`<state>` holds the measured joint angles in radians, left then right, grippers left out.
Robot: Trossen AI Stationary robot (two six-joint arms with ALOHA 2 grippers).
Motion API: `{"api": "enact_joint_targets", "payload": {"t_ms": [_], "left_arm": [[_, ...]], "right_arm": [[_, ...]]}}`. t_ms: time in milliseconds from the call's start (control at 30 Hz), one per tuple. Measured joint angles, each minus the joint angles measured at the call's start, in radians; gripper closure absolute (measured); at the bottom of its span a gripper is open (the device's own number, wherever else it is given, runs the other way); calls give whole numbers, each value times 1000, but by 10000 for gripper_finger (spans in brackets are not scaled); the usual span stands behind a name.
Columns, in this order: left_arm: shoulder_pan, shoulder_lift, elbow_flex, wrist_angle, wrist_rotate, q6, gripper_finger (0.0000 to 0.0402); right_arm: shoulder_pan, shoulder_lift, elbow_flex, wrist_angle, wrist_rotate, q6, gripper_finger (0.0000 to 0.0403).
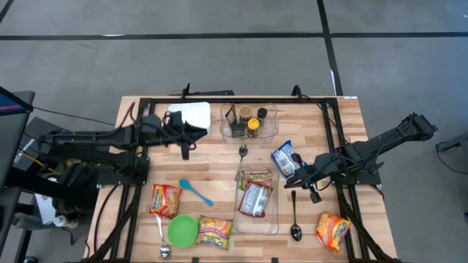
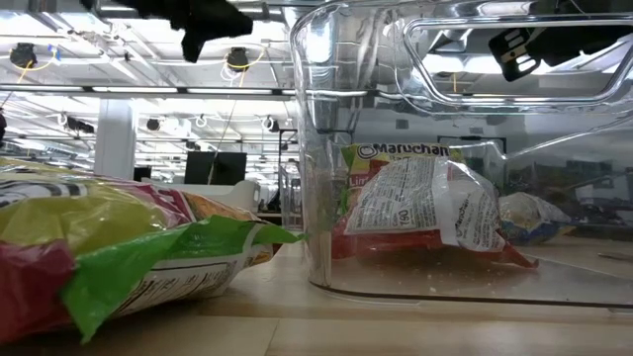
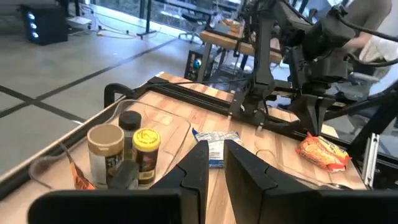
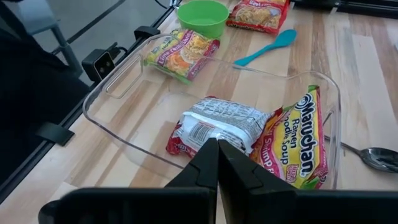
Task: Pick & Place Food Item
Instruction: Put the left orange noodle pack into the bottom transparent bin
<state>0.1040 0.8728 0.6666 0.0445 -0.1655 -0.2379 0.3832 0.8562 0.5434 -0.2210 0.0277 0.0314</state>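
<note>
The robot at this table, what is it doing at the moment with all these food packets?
It is sorting ramen packets into a clear bin. Two packets already lie inside. The right gripper hovers just beside the bin, shut and holding nothing. A blue packet lies close to it on the table. The left gripper is moving near the far side, next to the tray of jars, also empty. More packets lie loose: one near a green bowl, one beside that bowl, and one at the right edge.
</note>
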Motion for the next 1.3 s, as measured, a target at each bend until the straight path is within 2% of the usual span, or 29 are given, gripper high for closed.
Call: {"api": "enact_joint_targets", "payload": {"t_ms": [133,333,533,867,1067,1167,1300], "left_arm": [[-62,-56,-111,39,-74,-28,358],[-109,-138,-225,24,-75,-57,358],[-111,-211,-279,-76,-67,-59,358],[-111,-227,-287,-89,-65,-64,358],[-110,-227,-287,-242,-62,-324,358],[-110,-227,-287,-343,3,-456,358],[-110,-227,-287,-407,137,-623,365]], "right_arm": [[0,0,0,0,0,36,403],[0,18,2,59,0,75,403],[0,95,1,120,6,59,403],[-64,204,1,201,104,-47,403],[-114,203,1,219,102,-48,403],[-126,205,1,220,101,-80,403],[-143,205,1,222,101,-87,403]]}}
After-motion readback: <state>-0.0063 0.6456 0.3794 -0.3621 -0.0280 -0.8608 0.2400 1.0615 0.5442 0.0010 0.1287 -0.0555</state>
